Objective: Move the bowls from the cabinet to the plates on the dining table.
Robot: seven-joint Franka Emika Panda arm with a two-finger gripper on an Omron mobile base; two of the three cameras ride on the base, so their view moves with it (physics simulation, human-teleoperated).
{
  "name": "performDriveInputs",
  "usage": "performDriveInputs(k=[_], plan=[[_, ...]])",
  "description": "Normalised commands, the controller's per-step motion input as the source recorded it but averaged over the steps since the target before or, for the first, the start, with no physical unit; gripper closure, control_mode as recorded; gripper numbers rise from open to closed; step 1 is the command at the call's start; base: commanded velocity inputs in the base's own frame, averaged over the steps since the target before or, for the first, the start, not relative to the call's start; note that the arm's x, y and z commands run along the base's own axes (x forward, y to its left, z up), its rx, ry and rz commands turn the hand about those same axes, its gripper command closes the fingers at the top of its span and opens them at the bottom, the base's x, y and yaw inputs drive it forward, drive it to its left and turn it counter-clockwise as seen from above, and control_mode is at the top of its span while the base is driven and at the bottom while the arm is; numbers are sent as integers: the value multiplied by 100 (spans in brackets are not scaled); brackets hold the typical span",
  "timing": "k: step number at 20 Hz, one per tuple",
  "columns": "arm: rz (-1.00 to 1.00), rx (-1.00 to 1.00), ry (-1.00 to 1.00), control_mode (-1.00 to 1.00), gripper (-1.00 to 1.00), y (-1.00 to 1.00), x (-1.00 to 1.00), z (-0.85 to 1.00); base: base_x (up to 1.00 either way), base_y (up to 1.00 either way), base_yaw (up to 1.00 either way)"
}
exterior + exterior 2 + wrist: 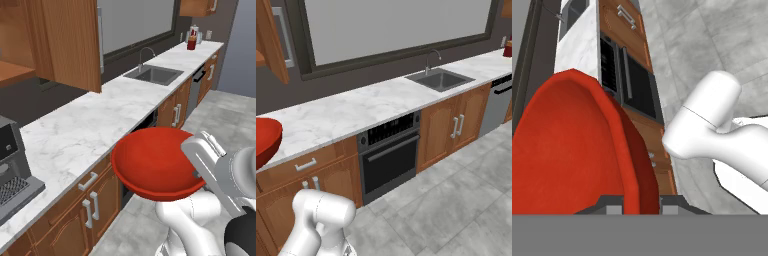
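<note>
Left base view, far left: grey coffee machine (12, 172) standing on the marble counter (90, 125), beneath the open wooden door of the wall cabinet (65, 42). Near the middle: glossy red bowl (152, 162), lifted clear of the counter and held in the air in front of the lower cabinet doors (92, 205), tilted slightly, its hollow facing up. Right of the bowl: gripper (196, 173), closed on the bowl's right rim. Farther back along the counter: steel sink (154, 75) with curved tap, then a small red container (191, 44) at the far end.

Right base view, left edge: part of the red bowl (266, 140), level with the counter's front edge. Centre: black built-in oven (388, 152) below the counter; sink to the right of it.

Hand view: bowl rim (629, 165) pinched between the two dark fingertips (614, 204), one inside the hollow and one on the outer wall; oven and grey tiled floor (712, 40) behind.
</note>
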Motion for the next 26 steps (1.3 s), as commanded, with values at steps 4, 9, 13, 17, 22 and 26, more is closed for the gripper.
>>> performDriveInputs(k=[4,9,13,17,22,26], plan=[[0,0,0,100,100,0,0,0,0,0,-25],[0,0,0,100,100,0,0,0,0,0,-25],[0,0,0,100,100,0,0,0,0,0,-25],[0,0,0,100,100,0,0,0,0,0,-25],[0,0,0,100,100,0,0,0,0,0,-25],[0,0,0,100,100,0,0,0,0,0,-25]])
